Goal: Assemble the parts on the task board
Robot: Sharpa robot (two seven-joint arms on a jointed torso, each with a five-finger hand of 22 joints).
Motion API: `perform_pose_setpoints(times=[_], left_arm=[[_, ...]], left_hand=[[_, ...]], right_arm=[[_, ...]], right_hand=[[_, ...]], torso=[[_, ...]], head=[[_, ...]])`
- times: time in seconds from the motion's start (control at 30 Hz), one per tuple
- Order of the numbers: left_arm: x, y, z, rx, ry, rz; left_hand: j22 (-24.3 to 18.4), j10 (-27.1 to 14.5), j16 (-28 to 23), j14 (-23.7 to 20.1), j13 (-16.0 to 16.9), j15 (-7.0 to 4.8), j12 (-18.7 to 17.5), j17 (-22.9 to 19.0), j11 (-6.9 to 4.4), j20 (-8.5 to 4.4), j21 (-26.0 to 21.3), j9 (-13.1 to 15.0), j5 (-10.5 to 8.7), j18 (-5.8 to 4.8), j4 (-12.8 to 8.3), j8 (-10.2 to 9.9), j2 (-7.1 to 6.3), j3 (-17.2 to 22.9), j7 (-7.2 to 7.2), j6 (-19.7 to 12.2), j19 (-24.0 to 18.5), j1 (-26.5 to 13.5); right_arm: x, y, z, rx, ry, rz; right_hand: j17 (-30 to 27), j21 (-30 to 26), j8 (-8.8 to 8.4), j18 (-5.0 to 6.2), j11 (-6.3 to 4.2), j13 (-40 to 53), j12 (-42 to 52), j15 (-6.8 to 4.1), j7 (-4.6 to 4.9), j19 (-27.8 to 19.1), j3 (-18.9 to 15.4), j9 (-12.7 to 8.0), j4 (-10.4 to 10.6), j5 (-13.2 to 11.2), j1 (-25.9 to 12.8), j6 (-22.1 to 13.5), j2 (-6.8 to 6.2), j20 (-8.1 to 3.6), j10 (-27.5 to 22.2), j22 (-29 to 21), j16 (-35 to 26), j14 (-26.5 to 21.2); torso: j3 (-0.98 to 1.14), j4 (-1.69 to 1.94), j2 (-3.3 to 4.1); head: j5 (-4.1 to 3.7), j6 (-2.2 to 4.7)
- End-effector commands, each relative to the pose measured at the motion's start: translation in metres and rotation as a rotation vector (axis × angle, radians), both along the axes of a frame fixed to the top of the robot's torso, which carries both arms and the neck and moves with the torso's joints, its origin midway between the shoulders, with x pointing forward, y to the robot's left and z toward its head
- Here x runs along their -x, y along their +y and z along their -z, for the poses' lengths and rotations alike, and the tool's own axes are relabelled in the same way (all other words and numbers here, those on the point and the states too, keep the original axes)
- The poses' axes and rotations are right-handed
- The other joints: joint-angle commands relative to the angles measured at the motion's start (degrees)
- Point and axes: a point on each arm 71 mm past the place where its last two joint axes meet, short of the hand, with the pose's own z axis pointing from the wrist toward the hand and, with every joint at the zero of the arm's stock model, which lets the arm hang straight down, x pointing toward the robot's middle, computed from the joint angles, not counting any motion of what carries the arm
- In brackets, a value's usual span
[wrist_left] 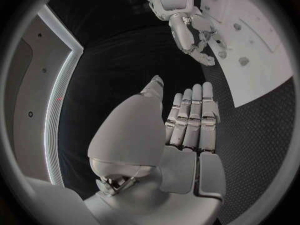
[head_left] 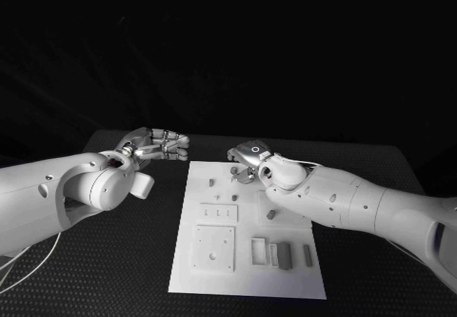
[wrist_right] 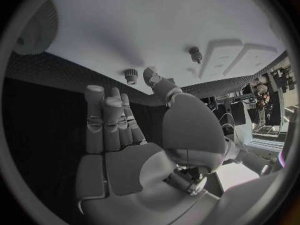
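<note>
Small grey parts (head_left: 282, 253) are seen lying loose on the flat white plastic task board (head_left: 247, 277), so assembly is judged barely begun. Beyond them, the right robot hand (head_left: 246, 158) hovers empty, fingers extended, over the board's far edge; the left robot hand (head_left: 157, 144) is held empty above the black tabletop (head_left: 105, 277) beside it.

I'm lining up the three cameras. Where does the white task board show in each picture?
Head view: task board, centre, between the arms.
Left wrist view: task board, beyond the right hand.
Right wrist view: task board, past the fingertips.
Shared landmark: the right hand at its far end.
</note>
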Motion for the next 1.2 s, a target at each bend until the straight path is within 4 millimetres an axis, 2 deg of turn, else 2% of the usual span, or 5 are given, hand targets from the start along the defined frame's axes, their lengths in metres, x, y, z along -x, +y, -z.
perform_pose_setpoints(times=[0.03, 0.37, 0.6, 0.73, 1.2], left_arm=[[0.000, 0.003, -0.002, 0.003, -0.007, 0.001], [-0.007, 0.015, 0.001, -0.010, -0.013, -0.034], [-0.008, 0.020, 0.001, -0.009, -0.017, -0.046], [-0.008, 0.020, 0.001, -0.009, -0.016, -0.044], [-0.011, 0.018, 0.002, -0.012, -0.014, -0.035]], left_hand=[[-0.1, 0.0, -0.2, 0.2, -0.1, 0.29, -0.3, 0.1, 0.27, 0.14, -0.3, -0.1, -0.23, 1.11, 0.0, -0.3, -0.22, -0.3, 0.59, -0.4, 0.2, -0.6], [-0.1, 0.0, -0.2, 0.2, -0.1, 0.31, -0.3, 0.1, 0.27, 0.14, -0.3, -0.1, -0.24, 1.11, 0.0, -0.3, -0.27, -0.3, 0.60, -0.4, 0.2, -0.6], [-0.1, 0.0, -0.2, 0.2, -0.1, 0.31, -0.3, 0.1, 0.28, 0.14, -0.3, -0.1, -0.24, 1.13, 0.0, -0.3, -0.25, -0.3, 0.61, -0.4, 0.2, -0.6], [-0.1, 0.0, -0.2, 0.3, -0.1, 0.30, -0.3, 0.2, 0.28, 0.13, -0.3, -0.1, -0.24, 1.15, 0.0, -0.3, -0.22, -0.3, 0.61, -0.4, 0.3, -0.6], [-0.1, 0.0, -0.3, 0.3, -0.1, 0.29, -0.3, 0.2, 0.29, 0.14, -0.3, -0.1, -0.24, 1.16, 0.0, -0.3, -0.15, -0.3, 0.64, -0.4, 0.3, -0.6]], right_arm=[[0.001, -0.005, -0.015, -0.081, -0.058, 0.001], [0.000, -0.043, -0.043, -0.193, -0.097, 0.032], [0.005, -0.084, -0.050, -0.185, -0.031, 0.094], [0.006, -0.103, -0.045, -0.110, 0.035, 0.114], [-0.001, -0.122, -0.022, -0.061, 0.191, 0.174]], right_hand=[[-0.2, -0.2, 0.35, 5.76, -0.12, -0.1, 0.5, 0.23, 0.15, 0.6, 0.2, 0.3, 0.6, 0.1, 0.3, 0.1, -0.54, -0.15, 0.0, 0.2, 0.3, 0.0], [-0.6, -0.3, 0.36, 5.76, -0.47, -0.2, 1.0, -0.11, -0.24, 0.7, -1.2, 0.4, 2.2, 0.0, -2.1, -0.9, -1.97, -0.22, 1.2, 0.4, 0.7, -0.1], [-1.1, -0.3, 1.42, 5.76, -3.94, 3.4, 6.9, -3.44, 2.12, 0.8, -1.9, 0.9, 2.1, 0.1, -1.4, 0.4, -1.63, -0.64, 11.6, 0.6, 1.0, -0.1], [-1.1, -0.3, 1.78, 5.76, -6.40, 11.5, 17.5, -5.85, -0.08, 1.3, -3.4, 1.2, 1.8, 0.0, -1.1, 1.2, -1.72, -0.68, 21.3, 0.6, 1.4, 0.1], [5.0, 3.6, 0.79, 5.76, -6.27, 55.9, 63.6, -5.64, 0.01, 1.8, -3.7, 1.6, 3.7, 0.1, -2.0, 1.7, -1.17, -2.12, -0.2, 1.3, 10.4, -0.5]], torso=[[0.14, -0.20, 0.01], [0.64, -0.97, -0.25], [1.09, -1.81, -0.32], [1.31, -2.27, -0.29], [1.26, -2.25, -0.23]], head=[[0.07, 0.31], [0.40, 1.32], [0.28, 1.62], [-0.02, 1.96], [-0.43, 1.84]])
